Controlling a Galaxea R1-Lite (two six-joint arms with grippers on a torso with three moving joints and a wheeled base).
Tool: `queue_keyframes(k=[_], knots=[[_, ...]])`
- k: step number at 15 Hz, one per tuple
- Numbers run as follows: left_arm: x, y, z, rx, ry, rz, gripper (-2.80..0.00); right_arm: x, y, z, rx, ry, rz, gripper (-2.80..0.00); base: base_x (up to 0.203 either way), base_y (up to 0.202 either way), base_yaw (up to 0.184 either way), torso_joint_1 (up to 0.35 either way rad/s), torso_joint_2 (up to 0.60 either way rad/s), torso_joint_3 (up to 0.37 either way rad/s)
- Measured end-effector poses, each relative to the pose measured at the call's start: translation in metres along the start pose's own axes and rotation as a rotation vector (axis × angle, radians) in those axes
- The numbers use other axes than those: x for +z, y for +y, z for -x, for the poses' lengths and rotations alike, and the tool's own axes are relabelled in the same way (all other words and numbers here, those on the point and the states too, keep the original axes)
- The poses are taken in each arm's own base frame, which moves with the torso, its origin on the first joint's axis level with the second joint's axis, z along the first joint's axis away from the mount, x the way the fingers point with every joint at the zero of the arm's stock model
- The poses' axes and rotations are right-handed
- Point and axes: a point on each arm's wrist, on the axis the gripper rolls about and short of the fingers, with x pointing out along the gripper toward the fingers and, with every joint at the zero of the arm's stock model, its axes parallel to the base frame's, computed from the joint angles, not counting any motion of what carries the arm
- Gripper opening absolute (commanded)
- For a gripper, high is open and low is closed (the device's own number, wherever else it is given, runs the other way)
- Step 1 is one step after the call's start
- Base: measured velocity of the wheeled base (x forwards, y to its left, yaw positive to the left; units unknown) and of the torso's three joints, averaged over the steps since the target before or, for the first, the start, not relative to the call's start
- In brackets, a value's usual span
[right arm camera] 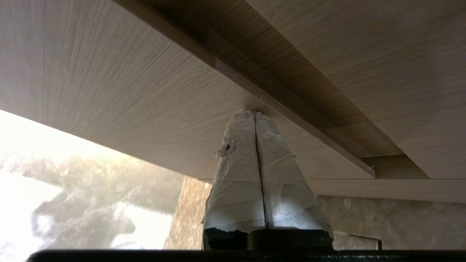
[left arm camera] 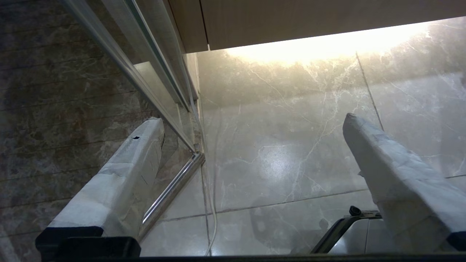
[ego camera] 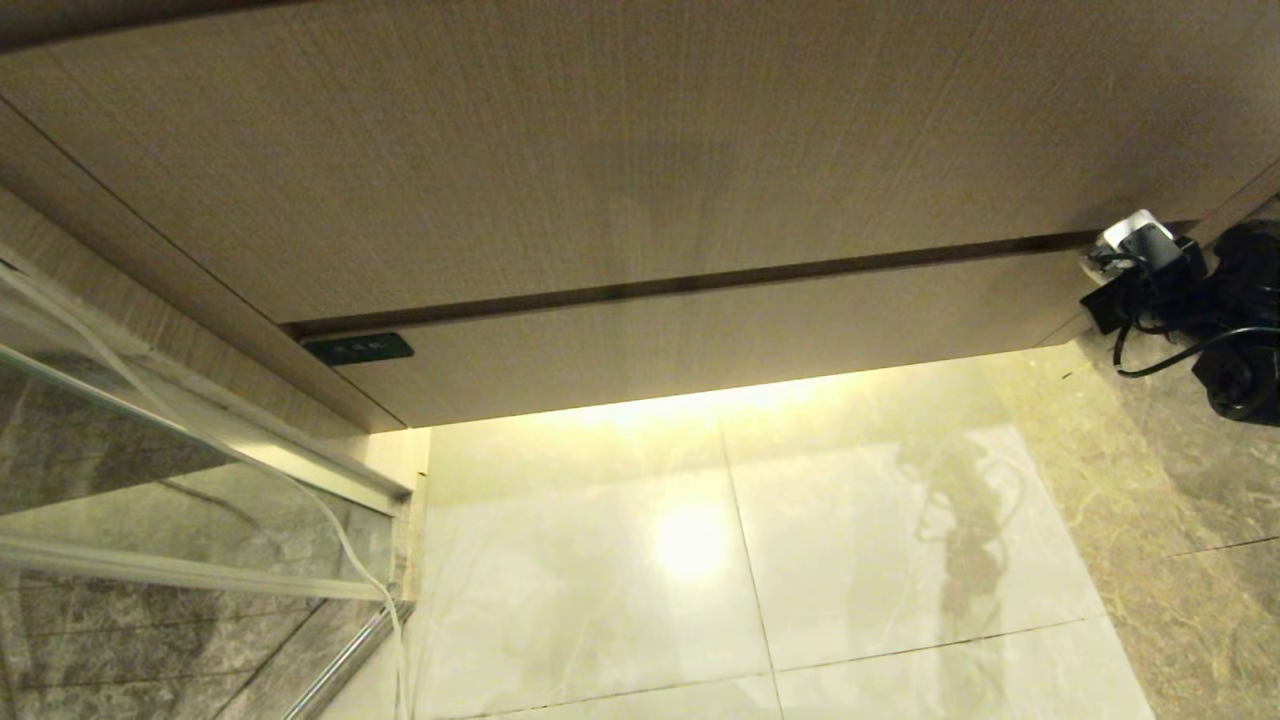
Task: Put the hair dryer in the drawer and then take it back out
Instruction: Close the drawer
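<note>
- The right gripper had its fingers pressed together on nothing, tips at the seam along the drawer front's top edge.
- The drawer was closed; opening it looked like the step in hand.
- Next, the tips must catch that edge and pull (no handle).
- The left gripper hung spread above the floor.
- The hair dryer was nowhere in view.

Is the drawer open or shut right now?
Shut. The drawer front sits in line with the panel above, only a thin dark gap between them. The shut right gripper has its tips at that gap.
</note>
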Motion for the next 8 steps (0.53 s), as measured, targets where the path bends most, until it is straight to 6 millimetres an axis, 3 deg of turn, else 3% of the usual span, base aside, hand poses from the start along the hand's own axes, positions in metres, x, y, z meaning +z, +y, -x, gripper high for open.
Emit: queue_keyframes(k=[3,8], knots=[[0.0,0.0,0.0,0.0,0.0,0.0,0.0,0.002,0.001,0.005,0.029,0.029,0.007,-2.8,0.0,0.0,0.0,0.0,0.0,0.0],[0.0,0.0,0.0,0.0,0.0,0.0,0.0,-0.013,0.03,0.047,0.374,0.419,-0.069,-2.8,0.0,0.0,0.0,0.0,0.0,0.0]])
